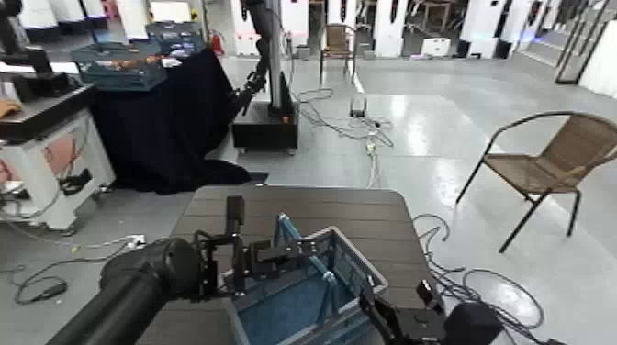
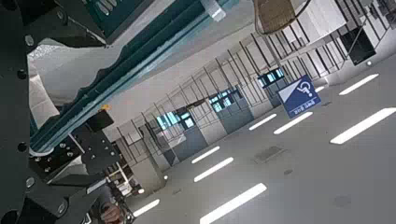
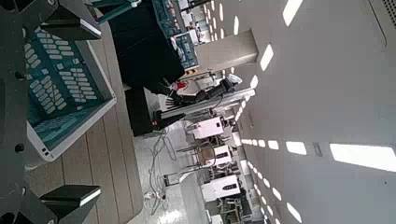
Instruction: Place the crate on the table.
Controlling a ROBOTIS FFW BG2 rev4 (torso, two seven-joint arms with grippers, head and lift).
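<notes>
The crate (image 1: pixel 303 294) rests on the table (image 1: pixel 367 216), left gripper (image 1: pixel 241 266) and right gripper (image 1: pixel 397 307) each beside a rim.

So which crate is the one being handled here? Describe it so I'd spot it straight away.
Start at the dark brown slatted-plank table right in front of the robot. At its near edge sits the grey-blue plastic lattice-sided crate, between the left gripper and right gripper. Its blue inner floor and thin light-blue handle bar separate it from the darker teal mesh crates on the black-draped table behind.
</notes>
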